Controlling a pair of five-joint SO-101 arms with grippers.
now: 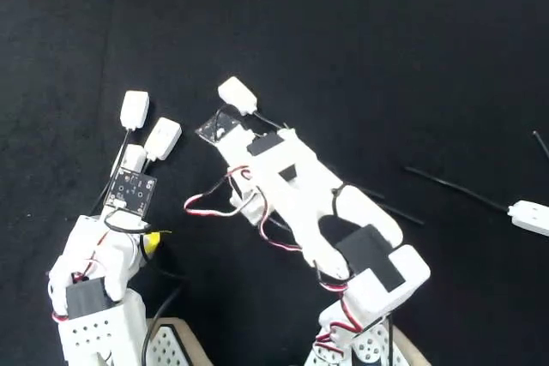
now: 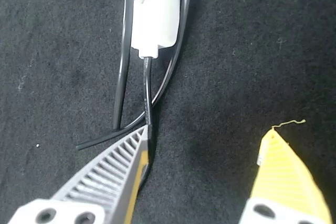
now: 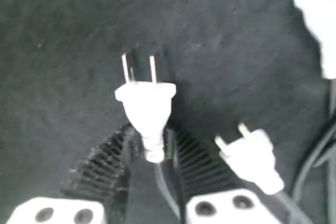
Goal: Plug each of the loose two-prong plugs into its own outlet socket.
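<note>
Your right gripper (image 3: 152,135) is clamped on the plug (image 3: 146,103) only at its cord end, so it could pivot or slip when the prongs meet a socket. The plug is white with two bare prongs and sits just off the black table, away from the outlet sockets (image 2: 155,14). The left gripper (image 2: 209,130) is spread wide, and its grey finger touches a cable (image 2: 148,103) that could snag.

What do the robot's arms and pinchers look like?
The left arm and right arm are white plastic with black motor blocks and red, white and black wires. A small black circuit board sits at the left wrist. The left end effector has ribbed fingers, one grey and one yellow. The right end effector has dark ribbed fingers on white bases with screw holes.
</note>
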